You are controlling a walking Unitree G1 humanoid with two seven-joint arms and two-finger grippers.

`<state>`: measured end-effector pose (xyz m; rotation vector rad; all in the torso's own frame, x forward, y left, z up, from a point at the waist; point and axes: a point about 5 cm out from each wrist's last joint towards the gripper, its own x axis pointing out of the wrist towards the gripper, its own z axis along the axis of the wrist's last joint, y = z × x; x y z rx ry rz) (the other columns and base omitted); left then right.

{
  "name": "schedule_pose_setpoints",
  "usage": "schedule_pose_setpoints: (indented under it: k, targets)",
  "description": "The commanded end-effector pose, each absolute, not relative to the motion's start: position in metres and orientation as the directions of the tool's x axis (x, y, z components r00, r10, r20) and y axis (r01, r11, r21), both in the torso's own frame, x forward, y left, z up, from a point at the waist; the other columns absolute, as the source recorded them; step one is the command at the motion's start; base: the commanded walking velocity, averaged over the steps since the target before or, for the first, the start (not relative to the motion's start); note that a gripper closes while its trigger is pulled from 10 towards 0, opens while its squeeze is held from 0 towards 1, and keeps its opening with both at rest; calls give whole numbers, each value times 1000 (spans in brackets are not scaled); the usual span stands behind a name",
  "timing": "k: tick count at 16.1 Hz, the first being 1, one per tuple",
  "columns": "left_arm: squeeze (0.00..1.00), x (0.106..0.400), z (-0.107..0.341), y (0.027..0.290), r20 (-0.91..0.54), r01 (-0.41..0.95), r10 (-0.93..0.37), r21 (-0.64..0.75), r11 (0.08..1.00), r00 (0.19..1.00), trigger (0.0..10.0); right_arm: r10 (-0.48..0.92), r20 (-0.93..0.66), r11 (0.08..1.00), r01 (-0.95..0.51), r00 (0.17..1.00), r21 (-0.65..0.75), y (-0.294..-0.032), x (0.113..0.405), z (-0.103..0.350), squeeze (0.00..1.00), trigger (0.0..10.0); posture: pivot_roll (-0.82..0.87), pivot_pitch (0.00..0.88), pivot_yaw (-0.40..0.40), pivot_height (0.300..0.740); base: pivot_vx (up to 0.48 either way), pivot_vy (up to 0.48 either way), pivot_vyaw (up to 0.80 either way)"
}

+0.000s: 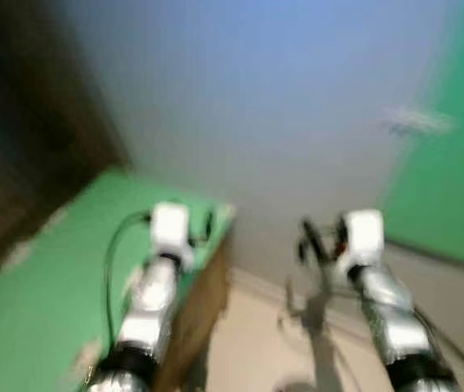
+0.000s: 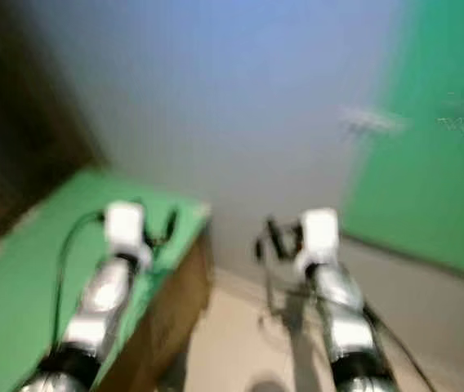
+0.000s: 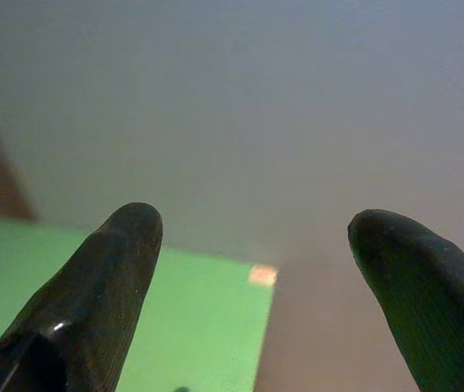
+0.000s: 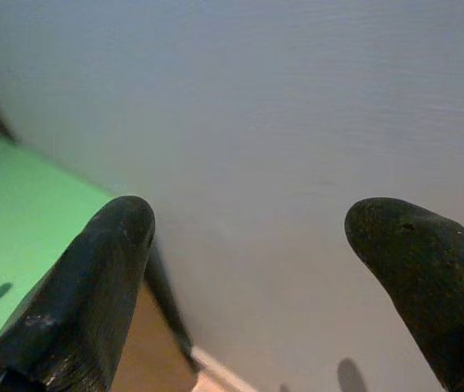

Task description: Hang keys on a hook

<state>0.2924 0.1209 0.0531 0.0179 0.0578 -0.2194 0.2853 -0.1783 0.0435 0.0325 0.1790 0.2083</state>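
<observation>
The head views are blurred. My left gripper (image 1: 203,222) is held out over the far corner of a green-topped table (image 1: 44,294). In the left wrist view it stands open (image 3: 252,224), with nothing between its black fingers (image 3: 118,269). My right gripper (image 1: 310,238) reaches toward the pale grey wall (image 1: 256,106) above the floor. It is open too (image 4: 248,216), its fingers (image 4: 101,269) wide apart and bare. A small pale blurred shape (image 1: 416,121) sits on the wall by the edge of a green panel; I cannot tell what it is.
The table has a brown side (image 1: 195,318) and stands against the wall at left. A large green panel (image 1: 452,163) covers the wall at right. Beige floor (image 1: 256,343) lies between table and wall. A dark brown surface (image 1: 20,122) rises at far left.
</observation>
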Motion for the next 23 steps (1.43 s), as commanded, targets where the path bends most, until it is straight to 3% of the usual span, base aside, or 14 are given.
schedule_pose_setpoints:
  k: [1, 9, 13, 14, 18, 19, 20, 23]
  targets:
    - [0, 289, 49, 127, -85, 203, -200, 19, 979, 976, 10000, 228, -174, 973, -218, 958, 78, -172, 284, 42, 0, 10000, -221, 7, 80, 740, 0, 0, 681]
    - [0, 288, 47, 129, -104, 174, -173, 1, 985, 980, 10000, 254, -187, 966, -240, 949, 93, -167, 286, 41, 0, 10000, -209, 12, 69, 740, 0, 0, 605]
    - [0, 284, 49, 138, -60, 160, -154, 127, 979, 986, 10000, 267, -192, 963, -255, 944, 86, -166, 286, 41, 0, 10000, -203, 15, 63, 740, 0, 0, 564]
    - [1000, 285, 47, 141, -83, 141, -133, 102, 985, 988, 10000, 267, -195, 963, -254, 944, 87, -166, 287, 41, 0, 10000, -200, 19, 61, 740, 0, 0, 563]
    - [1000, 287, 39, 147, -149, 86, -71, 96, 992, 986, 10000, 243, -207, 969, -229, 948, 87, -167, 288, 41, 0, 10000, -200, 20, 61, 740, 0, 0, 141]
    - [761, 287, 40, 147, -138, 92, -77, 107, 990, 987, 10000, 240, -211, 970, -228, 948, 83, -167, 288, 40, 0, 10000, -201, 21, 63, 740, 0, 0, 0]
    - [1000, 286, 43, 145, -109, 111, -101, 93, 989, 989, 10000, 239, -209, 970, -226, 948, 84, -168, 288, 40, 0, 10000, -202, 20, 62, 740, 0, 0, 0]
    - [1000, 286, 40, 143, -138, 111, -99, 81, 991, 985, 10000, 234, -212, 972, -220, 949, 87, -168, 288, 40, 0, 10000, -203, 25, 65, 740, 0, 0, 0]
